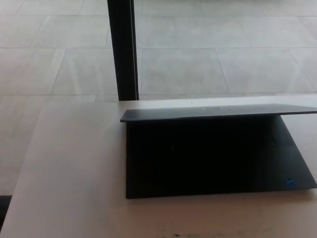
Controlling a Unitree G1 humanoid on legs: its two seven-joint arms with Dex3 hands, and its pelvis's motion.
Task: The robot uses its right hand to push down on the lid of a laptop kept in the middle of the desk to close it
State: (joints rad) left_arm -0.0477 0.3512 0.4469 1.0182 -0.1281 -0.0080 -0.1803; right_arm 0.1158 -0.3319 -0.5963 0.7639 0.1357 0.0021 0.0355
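Neither of my hands in view, so cannot tell their finger state. Laptop (213,158) sits on pale desk (74,173), right of centre, right corner running to picture edge. Black body, partly open: lid (218,112) tilted low over base, thin edge facing me, keyboard area in deep shadow. Small blue sticker (290,182) at near right corner. Dark vertical post (124,49) behind desk, tiled floor (223,59) beyond.

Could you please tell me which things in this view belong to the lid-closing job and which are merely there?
Belongs to the job:
- laptop, partly open
- its lid
- desk under it

Merely there:
- dark post
- tiled floor

Neither hand shows.
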